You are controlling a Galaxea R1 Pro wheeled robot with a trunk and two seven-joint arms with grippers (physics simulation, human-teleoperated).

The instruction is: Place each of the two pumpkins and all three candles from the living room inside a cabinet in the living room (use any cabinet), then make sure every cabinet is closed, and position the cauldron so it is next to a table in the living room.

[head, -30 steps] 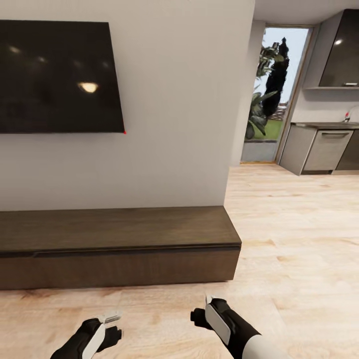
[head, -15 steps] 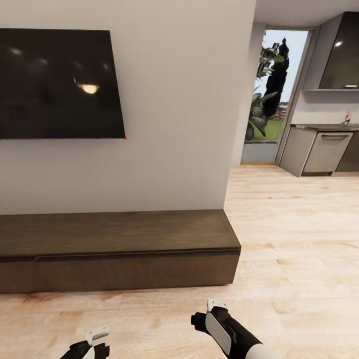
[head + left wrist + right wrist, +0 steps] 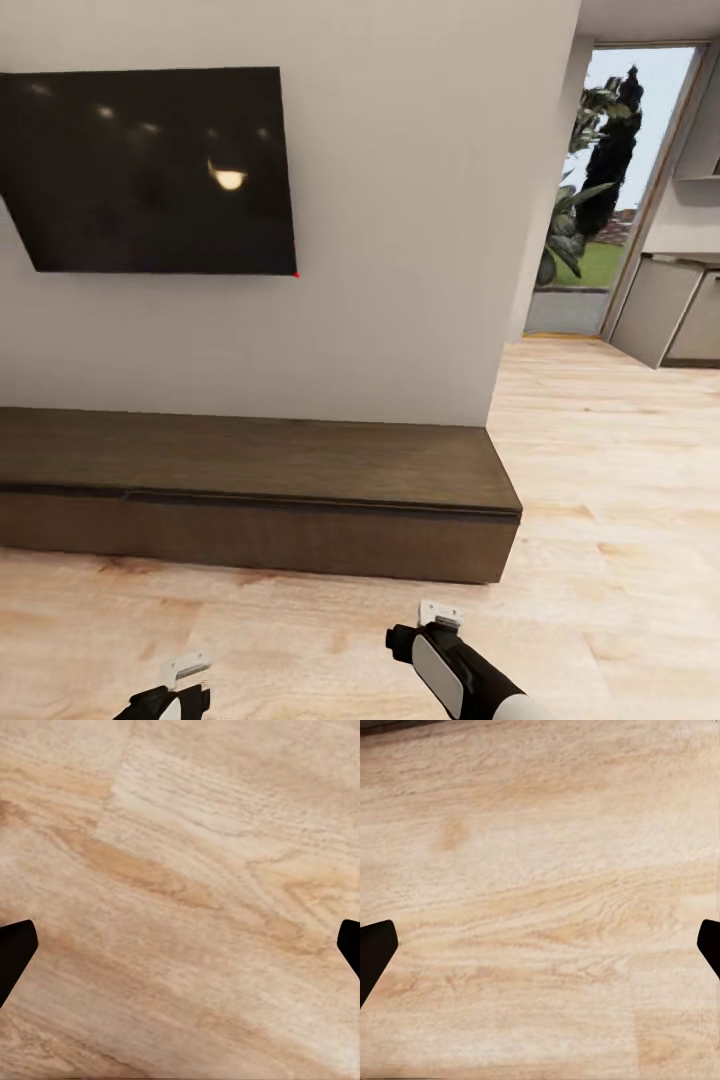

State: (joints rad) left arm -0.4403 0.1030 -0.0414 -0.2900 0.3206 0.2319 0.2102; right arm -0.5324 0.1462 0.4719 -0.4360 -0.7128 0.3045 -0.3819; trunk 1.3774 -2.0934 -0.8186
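Observation:
The cabinet (image 3: 300,500), a long low dark-brown wood unit, stands against the white wall ahead of me, and its drawer fronts sit flush and closed. My left gripper (image 3: 178,682) hangs low above the wood floor, short of the cabinet. In the left wrist view its fingertips (image 3: 15,949) stand far apart, so the left gripper (image 3: 180,945) is open over bare floorboards. My right gripper (image 3: 425,628) hovers over the floor near the cabinet's right end. It is open too, and the right wrist view shows the right gripper (image 3: 540,945) with nothing but floor between its fingertips (image 3: 375,945).
A large dark TV (image 3: 150,170) hangs on the wall above the cabinet. The wall ends at a corner (image 3: 510,300). Right of it, light wood floor (image 3: 620,480) runs to a glass door with plants (image 3: 590,200) and grey kitchen units (image 3: 680,320).
The whole picture has shifted right, so the camera has turned left. My left arm has dropped toward the bottom edge of the head view. The right arm has barely moved.

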